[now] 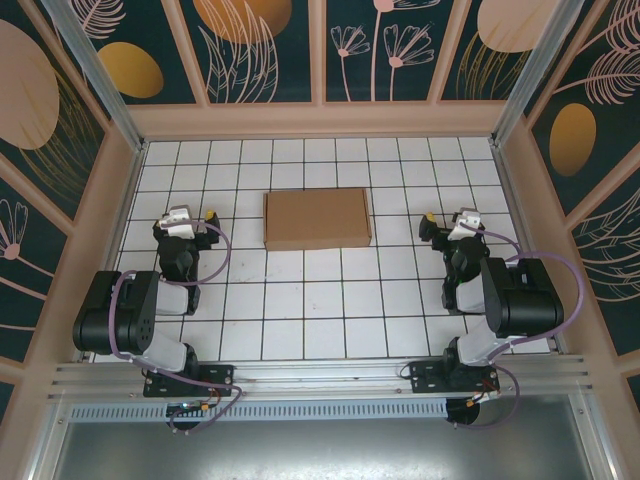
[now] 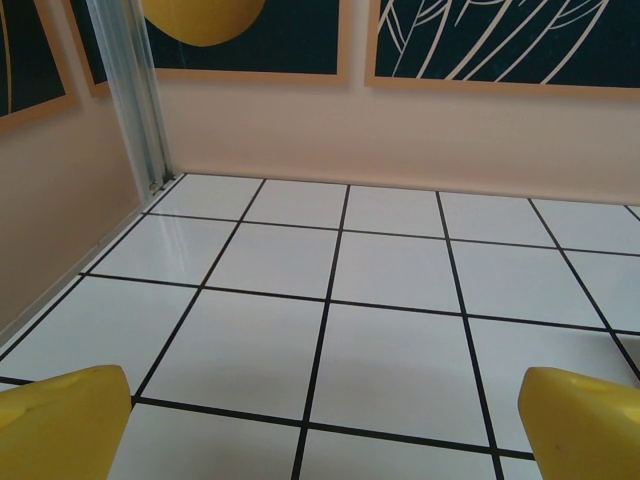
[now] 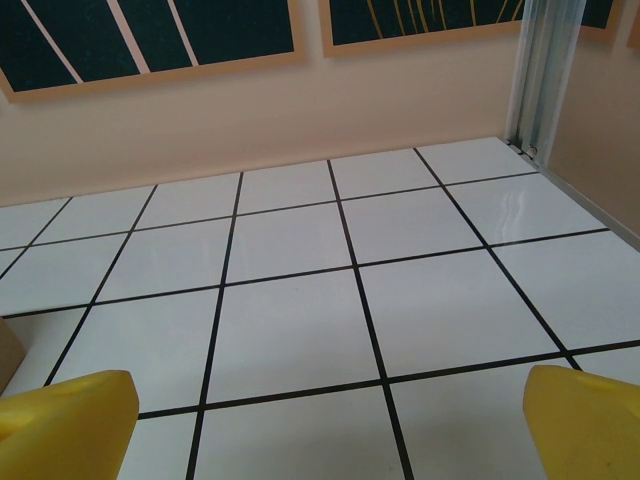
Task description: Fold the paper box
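The paper box [image 1: 317,219] is a shallow, closed brown cardboard rectangle lying flat on the white tiled table [image 1: 320,310], about three tiles wide, in the middle toward the back. Its corner peeks in at the left edge of the right wrist view [image 3: 6,352]. My left gripper [image 1: 186,214] rests left of the box, well apart from it, open and empty. In its wrist view the left gripper [image 2: 325,425] has yellow fingertips [image 2: 60,420] spread wide over bare tiles. My right gripper [image 1: 455,218] stands right of the box, also open and empty, as the right gripper [image 3: 325,420] does in its wrist view.
Peach walls with dark floral panels enclose the table on three sides. Aluminium posts stand in the back corners [image 2: 135,95] [image 3: 545,70]. Both arm bases are bolted to the rail [image 1: 320,378] at the near edge. White tiles lie between the arms and the box.
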